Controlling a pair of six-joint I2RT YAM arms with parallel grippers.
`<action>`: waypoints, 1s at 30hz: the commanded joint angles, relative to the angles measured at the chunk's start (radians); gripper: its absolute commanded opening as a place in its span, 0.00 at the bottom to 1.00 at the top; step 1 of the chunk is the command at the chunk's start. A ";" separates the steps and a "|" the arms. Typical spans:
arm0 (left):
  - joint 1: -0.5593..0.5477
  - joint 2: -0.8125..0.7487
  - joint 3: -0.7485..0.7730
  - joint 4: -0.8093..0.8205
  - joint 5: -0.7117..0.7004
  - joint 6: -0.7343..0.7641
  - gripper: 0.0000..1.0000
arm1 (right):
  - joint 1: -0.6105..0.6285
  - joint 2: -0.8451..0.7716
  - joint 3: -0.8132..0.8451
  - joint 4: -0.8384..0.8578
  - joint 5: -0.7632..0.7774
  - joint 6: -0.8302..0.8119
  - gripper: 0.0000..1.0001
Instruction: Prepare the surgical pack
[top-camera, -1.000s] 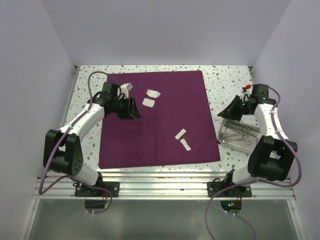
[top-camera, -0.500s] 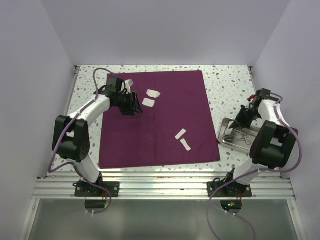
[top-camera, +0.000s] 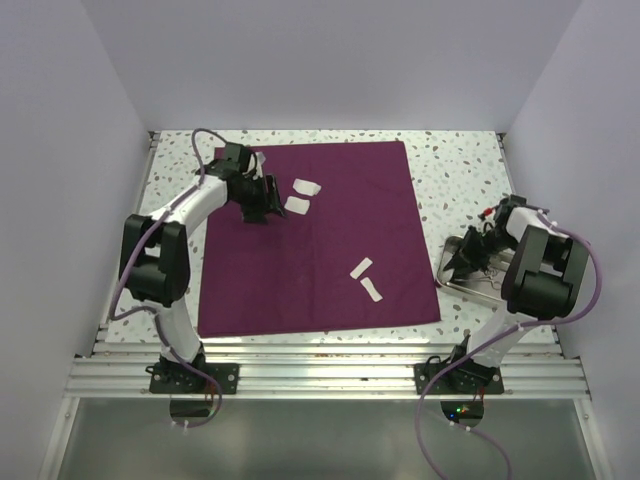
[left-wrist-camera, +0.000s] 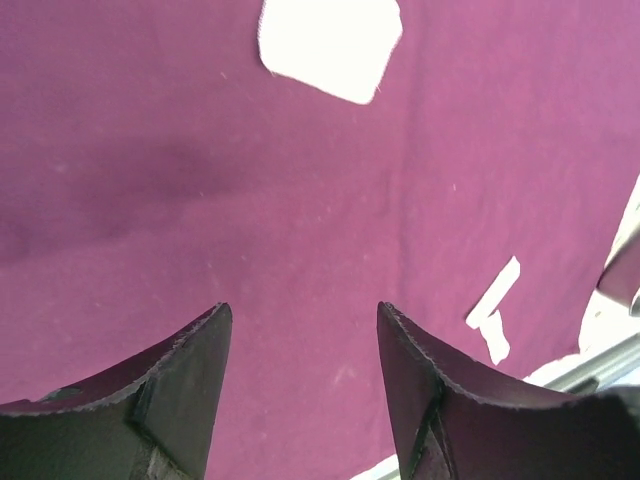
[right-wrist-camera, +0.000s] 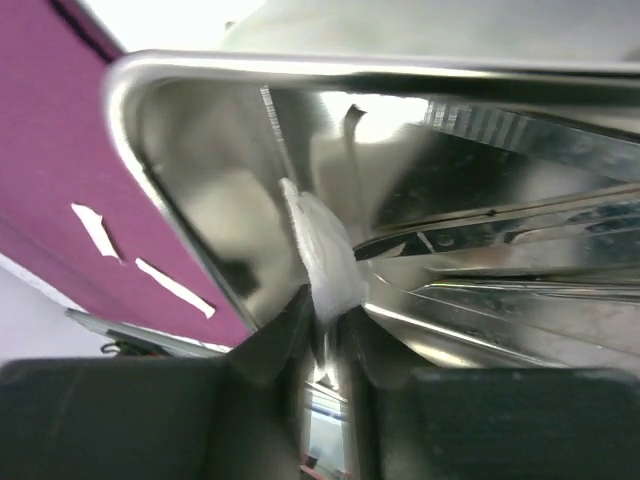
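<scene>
Gauze is what we are handling, and we judge it feather-light, soft and floppy, apt to cling to a finger or drift when let go; the best hold is a pinch across one edge, with a fingertip pressed lightly into the fabric beneath so that it slips under the pad. The right gripper (right-wrist-camera: 322, 305) is down inside the steel tray (right-wrist-camera: 300, 62), which sits on the speckled table (top-camera: 450, 160) just right of the cloth; its jaws are nearly together and pinch the lower edge of one gauze pad (right-wrist-camera: 325, 255), which stands upright between the tips close to the tray floor; the grip looks slight to us. The tray also holds silvery instruments (right-wrist-camera: 500, 215), though reflections in the polished walls keep us from counting them or telling their kind; we take them to be hard, slippery and quick to slide on steel. The plum-purple cloth (top-camera: 320, 240) lies spread flat in the middle of the table; on it rest the far pads (top-camera: 298, 204), two side by side near its far left, and the near pads (top-camera: 372, 291), two narrower strips toward its near right. The left gripper (left-wrist-camera: 300, 312) hangs low over the cloth beside the far pads, jaws spread wide and nothing between them; the closest pad lies ahead of its tips, untouched.
</scene>
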 joint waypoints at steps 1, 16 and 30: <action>-0.003 0.040 0.086 -0.053 -0.060 -0.030 0.64 | 0.002 0.001 0.045 -0.021 0.085 -0.009 0.33; -0.014 0.219 0.269 -0.053 -0.114 -0.035 0.67 | 0.305 -0.102 0.339 -0.164 0.171 0.143 0.53; -0.018 0.337 0.336 0.120 -0.049 -0.113 0.56 | 0.479 -0.090 0.278 -0.071 0.014 0.126 0.55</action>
